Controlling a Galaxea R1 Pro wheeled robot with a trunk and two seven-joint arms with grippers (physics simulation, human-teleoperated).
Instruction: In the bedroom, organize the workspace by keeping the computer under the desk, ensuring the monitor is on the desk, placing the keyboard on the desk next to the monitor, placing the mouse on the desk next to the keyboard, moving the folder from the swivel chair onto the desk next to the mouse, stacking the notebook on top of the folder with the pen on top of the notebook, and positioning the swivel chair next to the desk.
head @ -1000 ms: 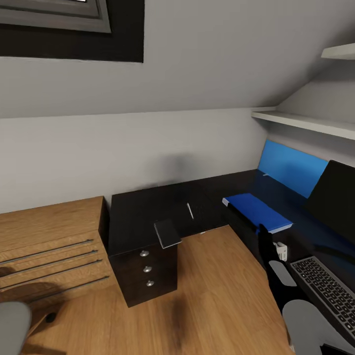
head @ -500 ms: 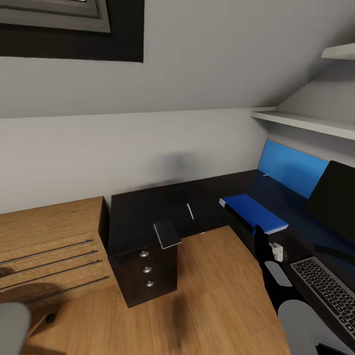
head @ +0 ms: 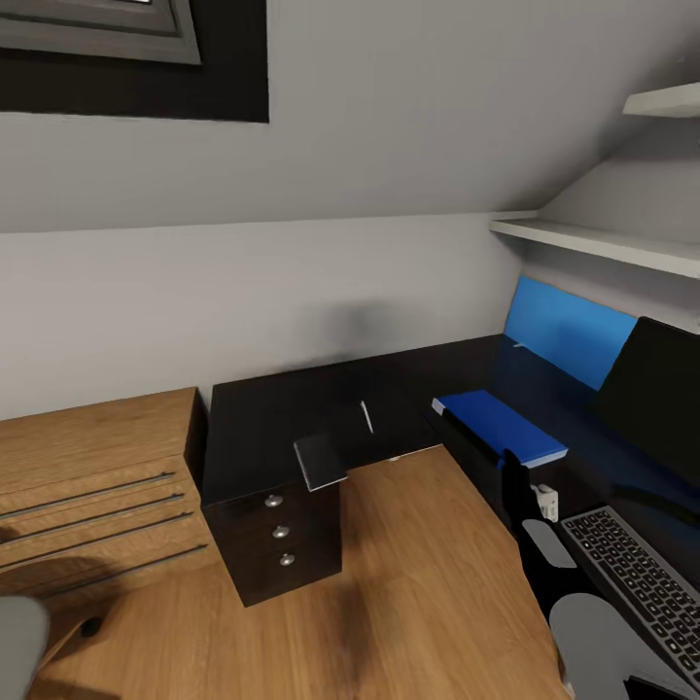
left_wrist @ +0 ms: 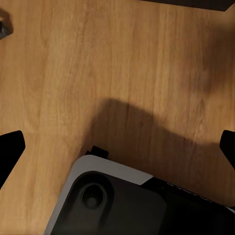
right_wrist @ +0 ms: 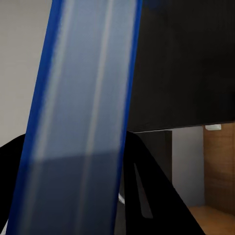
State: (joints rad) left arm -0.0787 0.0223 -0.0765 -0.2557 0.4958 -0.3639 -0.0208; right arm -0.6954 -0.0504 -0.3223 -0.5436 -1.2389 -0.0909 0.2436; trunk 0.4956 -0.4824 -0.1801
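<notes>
The right gripper [head: 515, 476] is seen clamped on the near edge of the blue folder [head: 501, 425]; up close from the right wrist, the folder's white spine end [right_wrist: 81, 117] runs between the two black fingers [right_wrist: 147, 196], pinched tight. The folder is held flat and level over the black desk [head: 292, 418], close to its surface, though contact can't be made out. Further along the desk on the right, the keyboard [head: 637, 578] is laid flat, with the monitor [head: 656, 389] standing behind it. A small grey notebook [head: 321, 460] is perched at the desk's front edge above the black drawer unit [head: 282, 544], and a thin pen [head: 367, 416] is laid just behind it. The left gripper's fingertips [left_wrist: 10, 152] are spread wide apart with nothing held, over the wood floor [left_wrist: 122, 73].
</notes>
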